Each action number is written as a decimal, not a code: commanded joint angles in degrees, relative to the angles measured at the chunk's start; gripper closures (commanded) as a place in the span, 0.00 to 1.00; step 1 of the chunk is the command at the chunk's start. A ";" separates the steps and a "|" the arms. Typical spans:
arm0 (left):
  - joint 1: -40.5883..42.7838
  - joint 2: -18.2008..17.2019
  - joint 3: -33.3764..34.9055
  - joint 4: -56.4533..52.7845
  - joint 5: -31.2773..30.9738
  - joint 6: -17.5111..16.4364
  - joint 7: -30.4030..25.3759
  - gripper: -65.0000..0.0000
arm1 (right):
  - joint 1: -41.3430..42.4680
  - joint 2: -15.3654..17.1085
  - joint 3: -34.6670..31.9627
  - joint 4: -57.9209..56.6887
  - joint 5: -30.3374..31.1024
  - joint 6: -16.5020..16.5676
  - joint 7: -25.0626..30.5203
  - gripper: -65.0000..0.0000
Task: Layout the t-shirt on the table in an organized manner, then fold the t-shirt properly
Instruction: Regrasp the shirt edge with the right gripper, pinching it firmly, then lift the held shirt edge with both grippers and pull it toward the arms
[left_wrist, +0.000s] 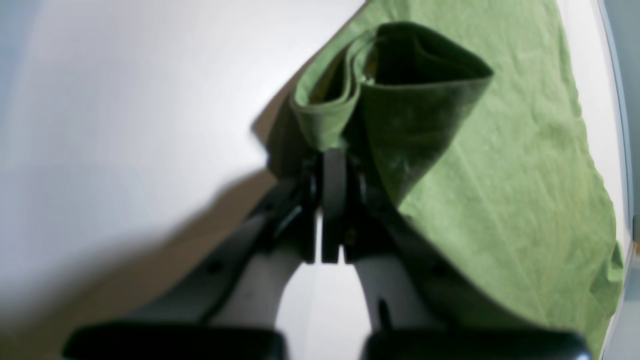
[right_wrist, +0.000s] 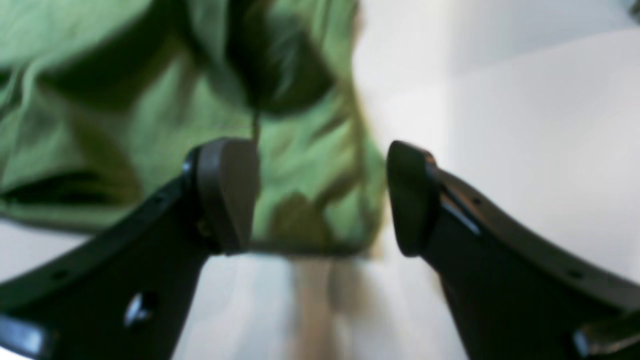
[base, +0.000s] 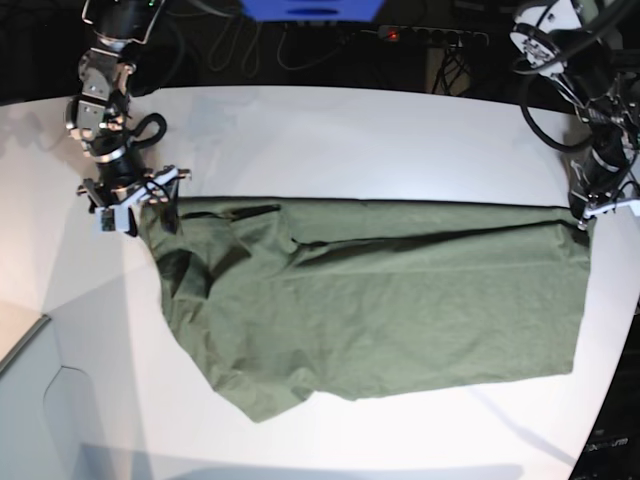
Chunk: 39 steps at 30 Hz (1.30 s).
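Base view: t-shirt (base: 380, 300) stretches between left tool (base: 583, 213) and right tool (base: 135, 200).

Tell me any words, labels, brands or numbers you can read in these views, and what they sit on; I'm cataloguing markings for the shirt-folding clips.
None can be read.
t-shirt: plain green fabric, no print or label showing in any view.
table: bare white, no markings.
left gripper and right gripper: black, no lettering visible; both wrist views are blurred.
Equipment behind the table in the base view: too small and dark to read.
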 joint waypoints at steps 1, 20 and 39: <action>-0.80 -1.21 0.05 0.98 -0.79 -0.41 -0.52 1.00 | 0.50 0.61 0.09 -0.15 0.61 1.10 1.49 0.36; -0.80 -1.29 0.05 1.15 -0.79 -0.41 -0.70 1.00 | 1.73 2.54 0.36 -5.42 0.61 1.10 1.58 0.37; -0.80 -2.09 0.05 3.35 -1.05 -0.41 1.15 1.00 | -0.91 3.16 0.53 2.14 0.87 5.89 1.49 1.00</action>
